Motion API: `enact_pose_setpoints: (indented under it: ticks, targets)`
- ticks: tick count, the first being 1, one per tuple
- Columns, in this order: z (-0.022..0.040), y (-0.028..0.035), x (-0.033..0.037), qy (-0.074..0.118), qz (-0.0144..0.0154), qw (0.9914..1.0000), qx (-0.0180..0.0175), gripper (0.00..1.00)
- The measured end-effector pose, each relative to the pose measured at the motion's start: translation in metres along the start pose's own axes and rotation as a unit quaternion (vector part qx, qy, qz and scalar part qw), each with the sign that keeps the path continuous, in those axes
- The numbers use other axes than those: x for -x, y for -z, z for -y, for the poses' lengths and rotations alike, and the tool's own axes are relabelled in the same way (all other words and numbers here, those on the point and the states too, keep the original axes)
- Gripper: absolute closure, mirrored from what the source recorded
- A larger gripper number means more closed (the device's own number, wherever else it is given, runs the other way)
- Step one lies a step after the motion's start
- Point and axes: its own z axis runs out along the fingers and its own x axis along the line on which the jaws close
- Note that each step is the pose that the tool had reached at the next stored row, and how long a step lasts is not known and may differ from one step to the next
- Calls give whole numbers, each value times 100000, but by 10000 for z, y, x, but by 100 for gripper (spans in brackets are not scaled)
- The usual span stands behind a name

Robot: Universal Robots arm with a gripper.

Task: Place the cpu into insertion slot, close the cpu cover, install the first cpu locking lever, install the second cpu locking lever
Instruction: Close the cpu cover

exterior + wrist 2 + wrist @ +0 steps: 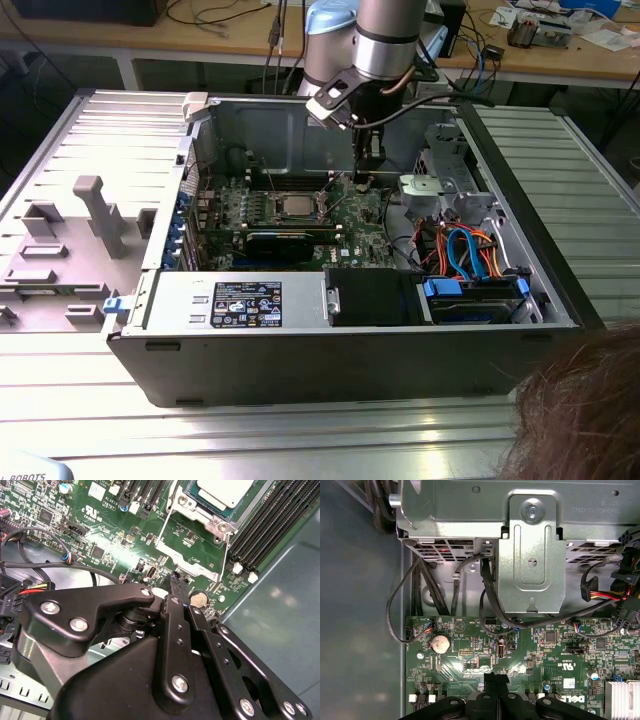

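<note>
Gripper (176, 578) hangs low over the green board (115, 530) inside the open computer case (330, 355), its black fingers pinched right together to one narrow tip, nothing between them. In the second wrist view that tip sits just beside the near edge of the cpu cover (190, 560), and I cannot tell whether it touches. The cover is swung open, green board showing through its square window. Beyond it the cpu (227, 489) lies flat in the insertion slot (200, 512), silver top up, with the long black memory slots (265, 530) alongside. A round coin cell (199, 599) sits close by the fingertip. In the exterior view the arm comes straight down just to the exterior view's right of the cpu (297, 207). A person's hair (585, 410) shows at the lower corner.
</note>
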Motion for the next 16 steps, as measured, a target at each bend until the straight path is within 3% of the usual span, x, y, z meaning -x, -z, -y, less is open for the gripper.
enact_pose_setpoints:
  ticks: [16]
  targets:
    - [-23, -19, -4, 320, 10, 99999, 17, 89]
